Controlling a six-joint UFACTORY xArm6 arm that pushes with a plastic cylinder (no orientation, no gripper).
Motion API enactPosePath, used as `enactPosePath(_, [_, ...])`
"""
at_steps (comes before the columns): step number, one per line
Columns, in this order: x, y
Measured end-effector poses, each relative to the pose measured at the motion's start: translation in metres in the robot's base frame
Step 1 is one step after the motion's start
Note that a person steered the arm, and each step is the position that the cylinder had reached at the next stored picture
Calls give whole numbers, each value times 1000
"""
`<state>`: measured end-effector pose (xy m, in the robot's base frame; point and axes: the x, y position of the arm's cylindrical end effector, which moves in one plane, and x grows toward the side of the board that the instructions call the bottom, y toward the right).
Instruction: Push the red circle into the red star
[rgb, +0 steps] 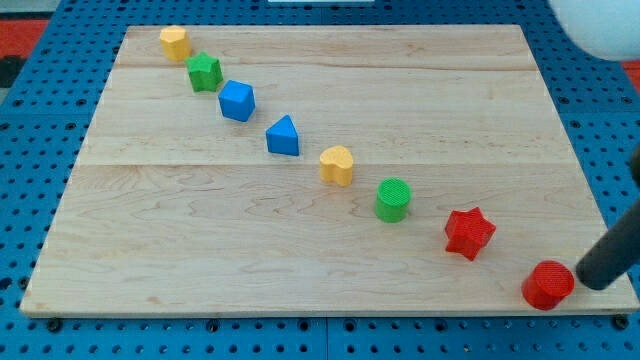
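The red circle (547, 285) sits near the board's bottom right corner. The red star (468, 233) lies up and to the left of it, with a gap between them. My tip (587, 282) is just right of the red circle, close to it or touching its right side; the dark rod rises toward the view's right edge.
A diagonal row of blocks runs from the top left: yellow block (175, 42), green star (204, 72), blue block (237, 101), blue triangle (283, 136), yellow heart (337, 165), green circle (393, 200). The wooden board (200, 250) lies on a blue pegboard.
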<state>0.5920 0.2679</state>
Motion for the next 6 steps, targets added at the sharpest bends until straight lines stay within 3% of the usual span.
enactPosePath(2, [26,2])
enactPosePath(4, [20,-77])
enactPosePath(6, [-6,-54])
